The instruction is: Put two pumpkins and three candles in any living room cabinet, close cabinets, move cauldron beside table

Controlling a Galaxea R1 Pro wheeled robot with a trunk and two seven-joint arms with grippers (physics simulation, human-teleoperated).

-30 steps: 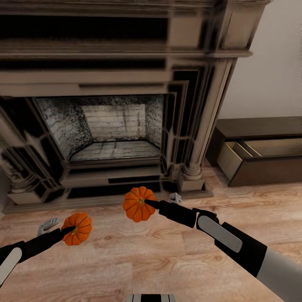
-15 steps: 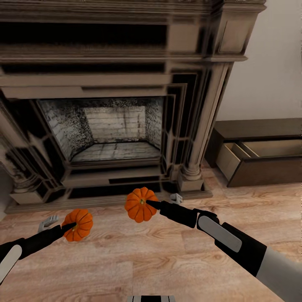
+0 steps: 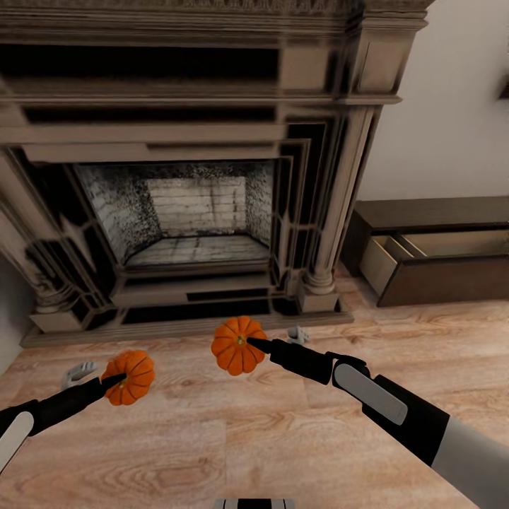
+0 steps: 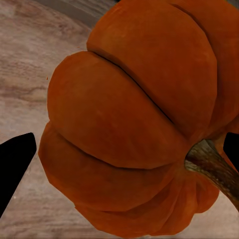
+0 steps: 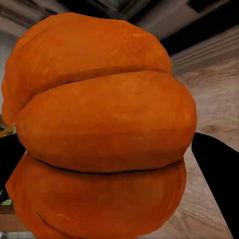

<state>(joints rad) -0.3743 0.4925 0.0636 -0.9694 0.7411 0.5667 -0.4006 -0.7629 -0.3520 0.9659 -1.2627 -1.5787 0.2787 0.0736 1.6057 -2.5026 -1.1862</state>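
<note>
The view has drawn back from the fireplace, with the low dark-brown wooden cabinet [image 3: 431, 251] still at the right — my left gripper [image 3: 116, 379] and right gripper [image 3: 249, 343] each clamp a ribbed orange pumpkin [image 3: 129, 377] [image 3: 238, 345]; I'd carry them level to its open drawer.

Right arm [image 3: 396, 410]: black forearm casing carrying an elongated light-grey rounded inlay panel, joined to a pale grey upper segment. It tapers to a slim black gripper [image 3: 258, 345]. Left arm [image 3: 42, 417]: matching black casing, white-grey inlay, slim black gripper [image 3: 113, 384]. Fingers [image 4: 12, 164] matte black, pointed.
</note>
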